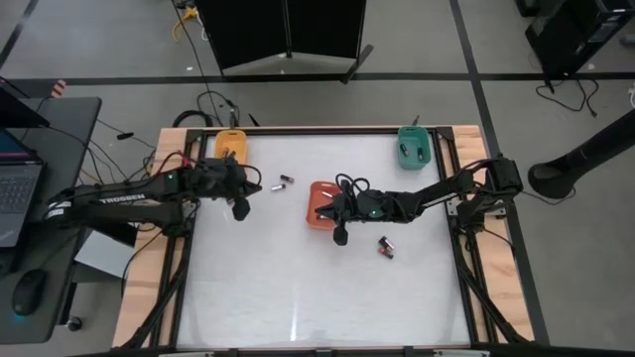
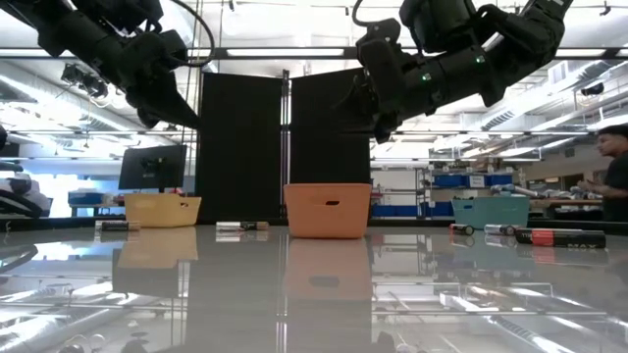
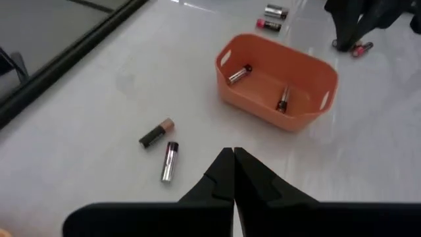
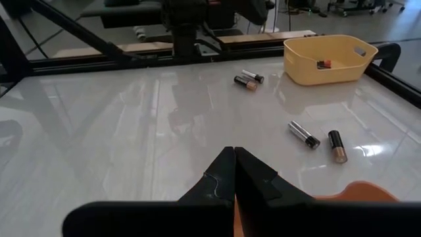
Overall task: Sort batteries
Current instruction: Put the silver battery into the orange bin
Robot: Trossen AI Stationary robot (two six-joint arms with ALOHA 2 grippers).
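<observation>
Both grippers are closed and empty: the left gripper [image 3: 233, 161] hangs above two small cylindrical batteries [image 3: 162, 150] loose on the white desk [image 1: 298, 288], seemingly poised to pick one. The right gripper [image 4: 235, 160] hovers over the right side of the red-orange rounded plastic tray [image 1: 319, 204], where two sorted cells lie.

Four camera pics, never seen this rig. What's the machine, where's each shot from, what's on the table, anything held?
It is a robot with two dark arms at a white table. One picture looks straight down, one looks level across the tabletop, and two come from cameras on the wrists.

From above, the left gripper hangs near the yellow-orange tray; the right gripper is over the red-orange tray. Both are shut and hold nothing.

A teal tray stands at the far right corner. The red-orange tray holds two batteries. Loose batteries lie between the trays, and more lie near the right gripper.
</observation>
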